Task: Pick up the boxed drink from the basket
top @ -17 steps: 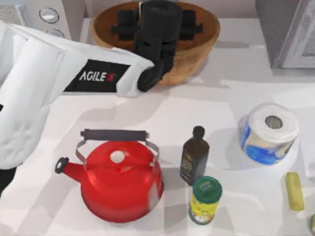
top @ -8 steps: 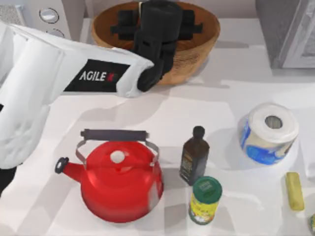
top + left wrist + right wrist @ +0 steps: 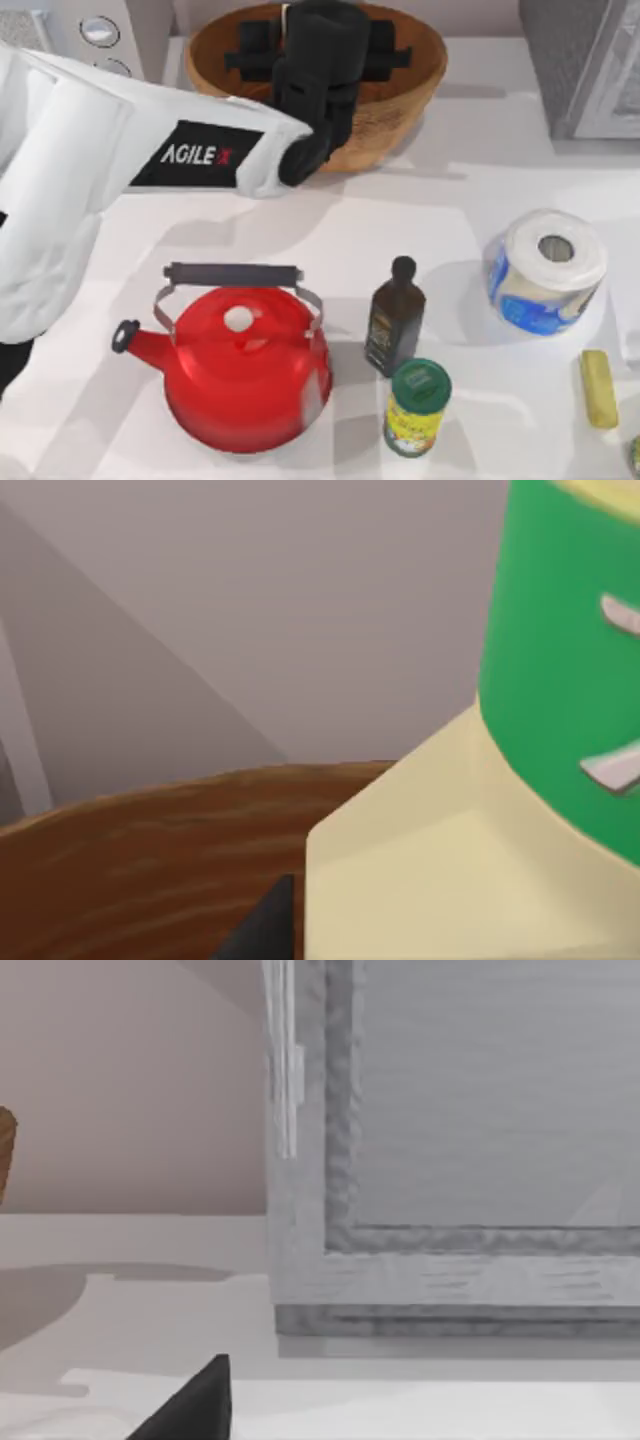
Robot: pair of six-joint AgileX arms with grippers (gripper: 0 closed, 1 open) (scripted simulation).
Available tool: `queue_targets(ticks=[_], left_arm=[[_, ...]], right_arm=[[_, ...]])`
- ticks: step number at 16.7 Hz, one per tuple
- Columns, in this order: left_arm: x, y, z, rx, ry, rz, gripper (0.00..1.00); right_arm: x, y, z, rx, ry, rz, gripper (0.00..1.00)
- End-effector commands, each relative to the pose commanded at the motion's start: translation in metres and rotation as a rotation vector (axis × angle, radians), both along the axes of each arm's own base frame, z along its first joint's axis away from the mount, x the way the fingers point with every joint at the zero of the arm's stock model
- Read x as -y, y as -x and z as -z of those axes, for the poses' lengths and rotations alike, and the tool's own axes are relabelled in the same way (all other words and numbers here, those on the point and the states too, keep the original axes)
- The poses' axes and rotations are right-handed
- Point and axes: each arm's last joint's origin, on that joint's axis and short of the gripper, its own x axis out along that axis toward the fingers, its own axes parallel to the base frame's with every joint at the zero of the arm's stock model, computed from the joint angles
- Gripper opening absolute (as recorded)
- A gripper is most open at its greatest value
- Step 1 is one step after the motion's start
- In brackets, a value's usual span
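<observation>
The left gripper [image 3: 318, 45] hangs over the basket [image 3: 410, 95] at the far side of the table [image 3: 400, 220], reaching down into it; whether its jaws are released or clenched I cannot tell. In the left wrist view the boxed drink [image 3: 430, 870] sits right up against the camera, pale-yellow with a green band, inside the brown rim, so I judge it lies directly under the jaws, though its long axis is unclear. The left arm is clearly the nearer; the right gripper [image 3: 190, 1405] is parked off by a grey cabinet [image 3: 450, 1160]. Count: one basket, one boxed drink, one red kettle [image 3: 245, 375], one dark bottle [image 3: 395, 318], one green-lidded can [image 3: 417, 408], one paper roll [image 3: 545, 270].
</observation>
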Motion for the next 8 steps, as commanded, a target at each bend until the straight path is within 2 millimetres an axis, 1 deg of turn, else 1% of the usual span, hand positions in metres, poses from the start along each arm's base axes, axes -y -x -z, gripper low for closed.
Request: queue_targets(ticks=[2, 4, 6, 8], left_arm=[[0.001, -0.001, -0.005, 0.002, 0.001, 0.001, 0.0], [0.004, -0.004, -0.021, 0.006, 0.004, 0.002, 0.0], [0.007, -0.007, -0.046, 0.003, 0.002, 0.001, 0.0], [0.007, -0.008, -0.076, -0.014, -0.009, 0.001, 0.0]], right_arm=[[0.0, 0.0, 0.0, 0.0, 0.0, 0.0, 1.0], [0.0, 0.0, 0.0, 0.0, 0.0, 0.0, 1.0], [0.0, 0.0, 0.0, 0.0, 0.0, 0.0, 1.0], [0.0, 0.0, 0.0, 0.0, 0.0, 0.0, 1.0]])
